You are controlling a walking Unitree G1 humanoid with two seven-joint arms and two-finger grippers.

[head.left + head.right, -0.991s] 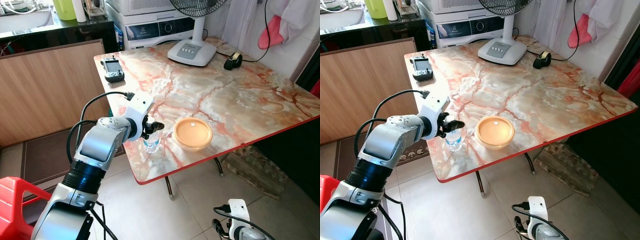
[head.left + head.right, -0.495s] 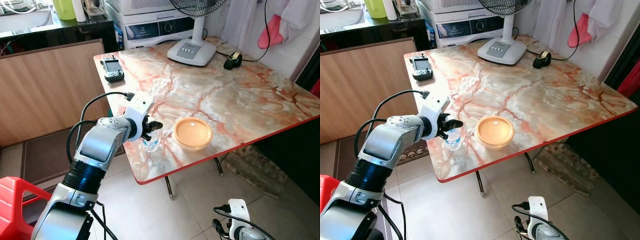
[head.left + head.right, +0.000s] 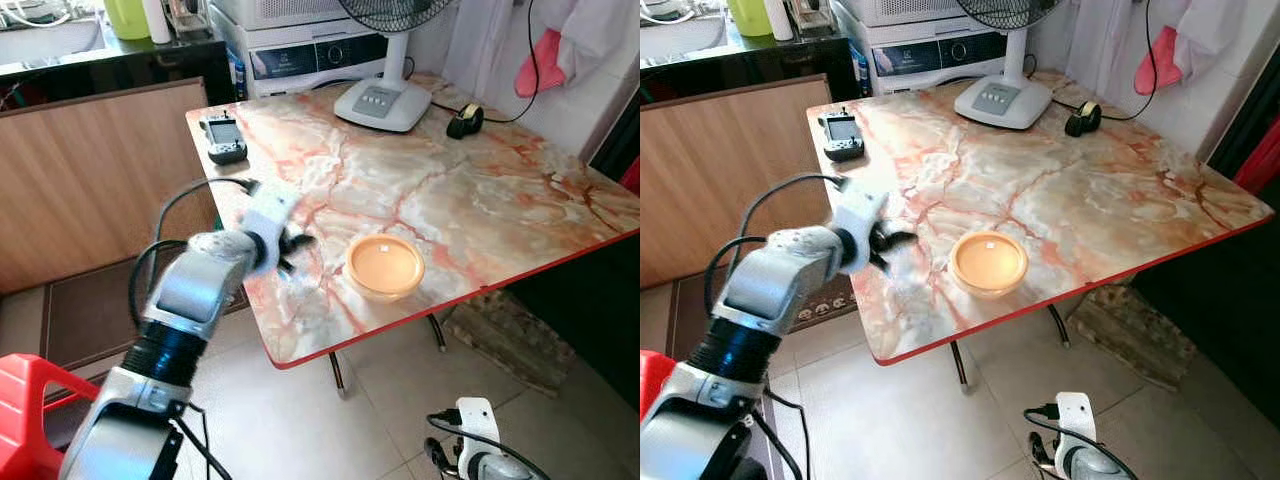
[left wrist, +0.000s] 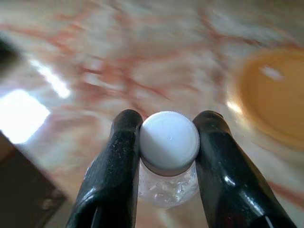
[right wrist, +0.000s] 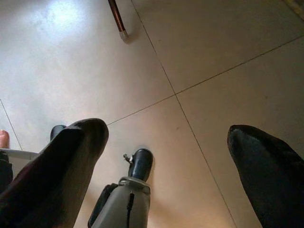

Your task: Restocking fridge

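Gripping a small clear water bottle (image 4: 169, 161) by its white cap (image 4: 169, 141), the left gripper (image 4: 167, 142) stood blurred over the near left part of the marbled table (image 3: 480, 200), its black fingers (image 4: 116, 166) pinched on it, left of the orange bowl (image 3: 385, 266). The right gripper (image 5: 171, 161) hung spread above the floor tiles (image 5: 213, 57). No label was readable.

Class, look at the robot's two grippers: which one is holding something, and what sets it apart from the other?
The left gripper: its fingers are shut on the white cap of a small clear bottle above the marble table. The right gripper hangs open over the floor.
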